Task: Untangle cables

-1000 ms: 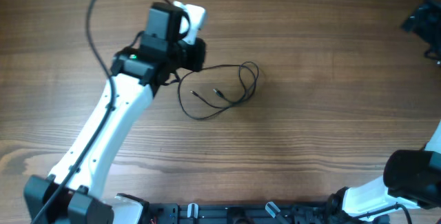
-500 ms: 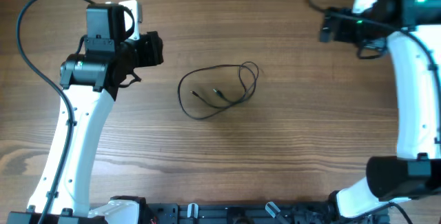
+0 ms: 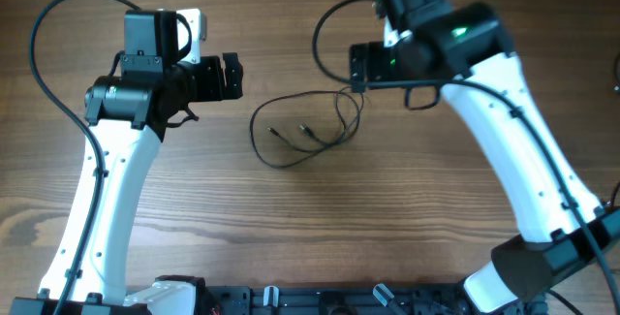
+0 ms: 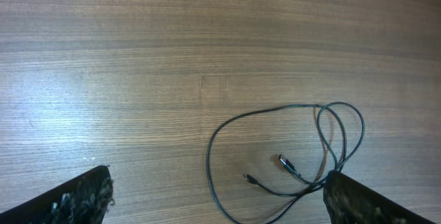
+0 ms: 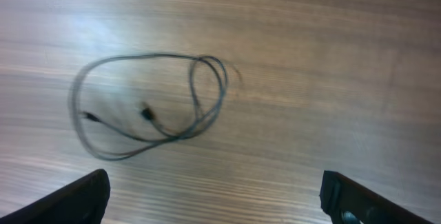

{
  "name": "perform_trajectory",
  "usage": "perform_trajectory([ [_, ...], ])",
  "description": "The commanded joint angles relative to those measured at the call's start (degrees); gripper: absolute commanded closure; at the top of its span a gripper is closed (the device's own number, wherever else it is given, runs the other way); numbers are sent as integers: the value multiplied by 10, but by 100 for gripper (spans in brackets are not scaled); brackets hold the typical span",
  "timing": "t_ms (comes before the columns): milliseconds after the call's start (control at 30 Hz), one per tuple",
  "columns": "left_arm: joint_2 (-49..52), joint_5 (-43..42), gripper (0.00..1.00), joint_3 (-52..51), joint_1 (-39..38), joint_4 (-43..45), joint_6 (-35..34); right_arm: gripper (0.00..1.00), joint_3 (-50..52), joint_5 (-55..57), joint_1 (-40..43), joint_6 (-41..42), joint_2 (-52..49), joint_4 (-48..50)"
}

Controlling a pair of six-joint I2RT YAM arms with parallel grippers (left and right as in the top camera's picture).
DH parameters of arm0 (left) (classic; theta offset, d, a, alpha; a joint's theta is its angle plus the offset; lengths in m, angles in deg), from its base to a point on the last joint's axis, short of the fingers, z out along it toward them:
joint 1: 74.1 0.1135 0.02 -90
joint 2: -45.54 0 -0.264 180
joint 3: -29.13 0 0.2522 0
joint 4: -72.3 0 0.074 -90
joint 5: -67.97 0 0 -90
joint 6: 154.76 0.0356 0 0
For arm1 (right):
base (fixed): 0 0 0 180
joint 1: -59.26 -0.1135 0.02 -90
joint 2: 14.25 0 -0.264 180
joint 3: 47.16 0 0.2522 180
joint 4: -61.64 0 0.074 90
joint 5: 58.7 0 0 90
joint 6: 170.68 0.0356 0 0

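Two grippers, both with jaws spread wide and nothing between them. My left gripper (image 3: 231,76) hangs over bare wood, and my right gripper (image 3: 359,68) sits above the far end of the tangle. The cables (image 3: 300,131) lie flat on the table (image 3: 436,218) between the two. They are a short way in front of the left fingertips and almost under the right ones. Nearest the right gripper is the small loop (image 3: 350,110), where strands cross over each other. Beyond it the big loop sweeps out toward the left gripper, with the two plug ends (image 3: 291,131) lying inside it. I cannot tell whether this is one cord or two.

My main worry is that crossing. If I close on both strands there and pull, I judge the loop cinches tighter instead of opening. The cord is also very thin and flush with the wood, so the fingers may shut on nothing or scrape the table. My right wrist view is smeared, so my aim from that side is poor. If both arms reach for the same loop, they may clash.
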Motion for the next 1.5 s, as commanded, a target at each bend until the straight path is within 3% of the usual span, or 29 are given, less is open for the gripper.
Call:
perform_trajectory([
  [0, -10, -3, 0, -3, 3, -1, 20, 0, 85, 61, -47, 51, 2, 49],
  [200, -10, -3, 1, -3, 3, -32, 111, 0, 211, 19, -84, 67, 2, 193],
  [433, -10, -3, 0, -3, 3, -38, 129, 0, 308, 27, -87, 124, 2, 280],
  [700, -10, -3, 0, -3, 3, -45, 132, 0, 358, 110, -87, 214, -3, 302],
  [1467, -10, -3, 0, -3, 3, -50, 131, 0, 358, 61, -87, 63, -111, 416],
])
